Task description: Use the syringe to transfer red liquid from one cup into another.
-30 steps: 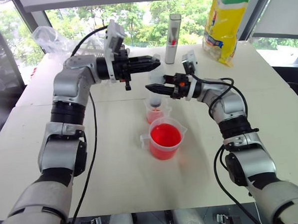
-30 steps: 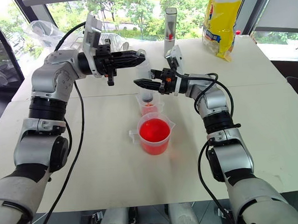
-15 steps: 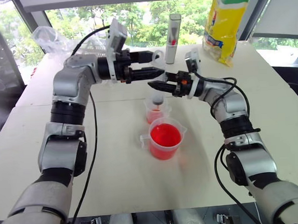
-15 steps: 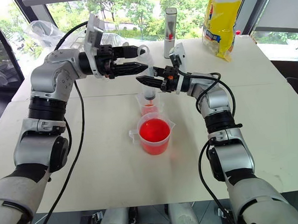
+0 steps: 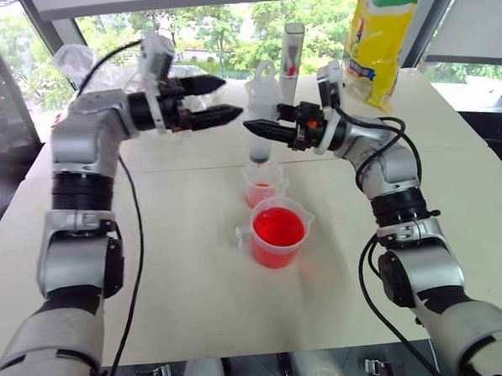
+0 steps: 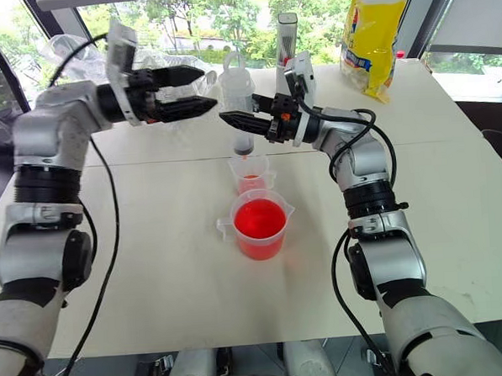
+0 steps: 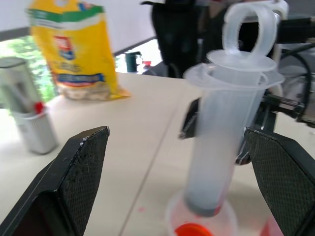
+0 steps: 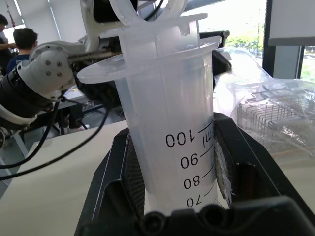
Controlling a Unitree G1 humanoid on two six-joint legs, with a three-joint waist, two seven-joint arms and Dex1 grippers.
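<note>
White table (image 5: 198,300) before a wide window with green trees beyond; yellow bag (image 5: 382,38) at the far right of the tabletop, tall grey cylinder (image 5: 292,64) with a red mark near the far edge, crumpled clear plastic wrap (image 5: 80,62) at the far left.

Near mid-table, wider handled measuring cup (image 5: 278,235) about half full of red liquid (image 5: 278,227). Just behind it, touching or nearly so, smaller handled cup (image 5: 263,184) with a shallow layer of red at its bottom.

Syringe (image 5: 261,112) upright above the smaller cup, orange-red tip pointing down and just over the rim, apart from the liquid below. Plunger pressed fully in, ring handle on top, barrel clear and looking empty.

Right gripper (image 5: 260,128) level, pointing toward the robot's left, fingers clamped on the syringe barrel around the upper graduation marks; in the right wrist view, both black pads pressed against the barrel (image 8: 172,142) beside the highest printed marks.

Left gripper (image 5: 221,98) level, pointing toward the robot's right, jaws spread wide with nothing between them, fingertips just beside the syringe's top and apart from it. In the left wrist view, syringe (image 7: 231,123) framed between the two spread fingers (image 7: 74,182) without contact, smaller cup underneath.
</note>
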